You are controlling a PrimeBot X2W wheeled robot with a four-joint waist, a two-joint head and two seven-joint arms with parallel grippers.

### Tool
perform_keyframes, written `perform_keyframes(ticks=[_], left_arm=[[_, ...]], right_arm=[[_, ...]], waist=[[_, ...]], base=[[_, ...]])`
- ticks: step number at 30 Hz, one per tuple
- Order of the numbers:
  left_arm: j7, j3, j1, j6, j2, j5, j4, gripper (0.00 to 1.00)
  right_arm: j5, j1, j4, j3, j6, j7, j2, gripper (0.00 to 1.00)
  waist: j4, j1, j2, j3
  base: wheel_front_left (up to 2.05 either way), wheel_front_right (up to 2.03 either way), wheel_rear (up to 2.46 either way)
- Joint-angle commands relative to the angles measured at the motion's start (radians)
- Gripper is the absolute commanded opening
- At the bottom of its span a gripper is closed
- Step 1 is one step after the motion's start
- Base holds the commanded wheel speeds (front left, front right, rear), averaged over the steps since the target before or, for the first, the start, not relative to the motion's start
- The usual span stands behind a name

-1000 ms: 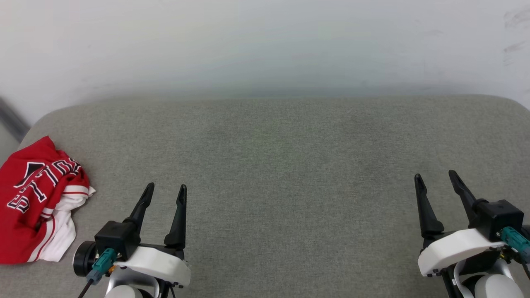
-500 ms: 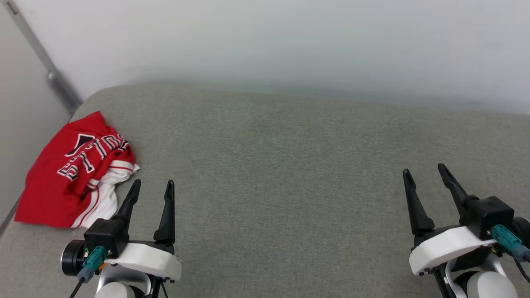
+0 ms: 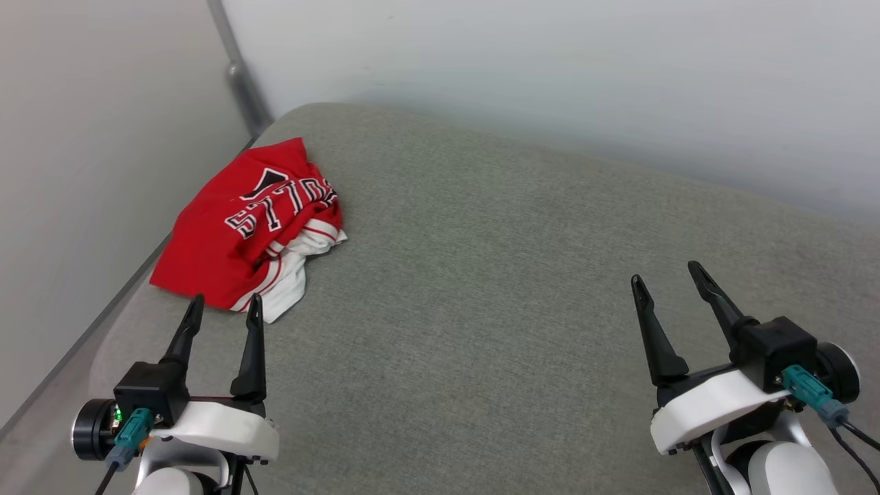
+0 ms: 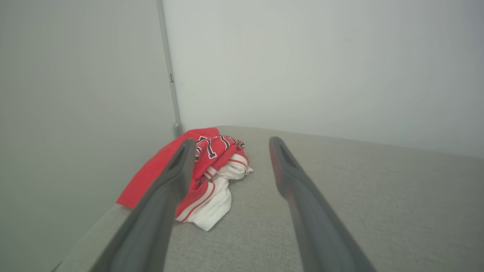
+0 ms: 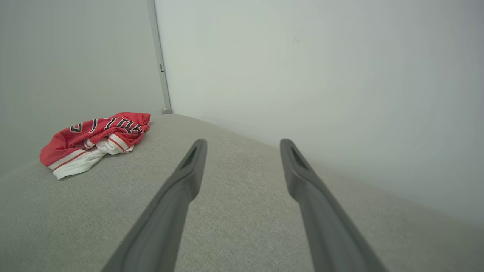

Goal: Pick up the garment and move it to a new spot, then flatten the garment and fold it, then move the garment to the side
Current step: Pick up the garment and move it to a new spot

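The garment (image 3: 240,230), a red jersey shirt with white striped trim and black lettering, lies crumpled near the far left corner of the grey padded surface (image 3: 495,275). My left gripper (image 3: 225,306) is open just short of its near white edge, nothing between the fingers. In the left wrist view the garment (image 4: 211,166) lies ahead, partly behind the left finger (image 4: 166,196). My right gripper (image 3: 665,273) is open over bare surface at the lower right, far from the shirt. The right wrist view shows the garment (image 5: 94,139) at the far left.
Pale walls meet in a corner with a metal strip (image 3: 237,69) just behind the garment. The surface's left edge (image 3: 117,302) runs close beside the shirt. Wide bare grey surface stretches to the right.
The head camera has swung left, so the garment and room corner now sit further right and higher in the picture. Both grippers stay open; the left one's tips now reach close to the shirt.
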Motion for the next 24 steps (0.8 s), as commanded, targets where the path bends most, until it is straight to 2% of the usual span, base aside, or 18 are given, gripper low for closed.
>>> perform_keyframes(ticks=[1, 6, 13, 22, 24], left_arm=[[-0.002, 0.01, 0.003, -0.001, 0.003, 0.0, 0.0, 1.0], [-0.002, 0.029, 0.013, -0.002, 0.004, -0.002, 0.003, 1.0], [-0.002, 0.042, 0.019, -0.002, 0.005, -0.004, -0.003, 1.0], [-0.002, 0.051, -0.05, -0.003, 0.014, -0.029, 0.018, 1.0], [-0.002, 0.05, -0.09, -0.002, 0.031, -0.038, 0.036, 1.0]], right_arm=[[0.003, -0.012, 0.001, 0.006, 0.0, 0.0, 0.002, 1.0], [0.008, -0.017, 0.003, 0.018, 0.0, -0.002, 0.002, 1.0], [0.014, -0.027, -0.001, 0.028, 0.0, 0.0, 0.002, 1.0], [0.01, -0.05, -0.018, 0.03, 0.0, 0.016, 0.001, 1.0], [0.006, -0.058, -0.028, 0.028, 0.0, 0.022, 0.001, 1.0]], waist=[[0.044, 0.0, 0.0, 0.004], [0.084, 0.0, 0.0, 0.007], [0.101, 0.0, 0.0, 0.014], [0.077, 0.0, 0.0, 0.057], [0.063, 0.0, 0.0, 0.078]], base=[[0.0, 0.0, 0.0], [0.0, 0.0, 0.0], [0.0, 0.0, 0.0], [0.0, 0.0, 0.0], [0.0, 0.0, 0.0]])
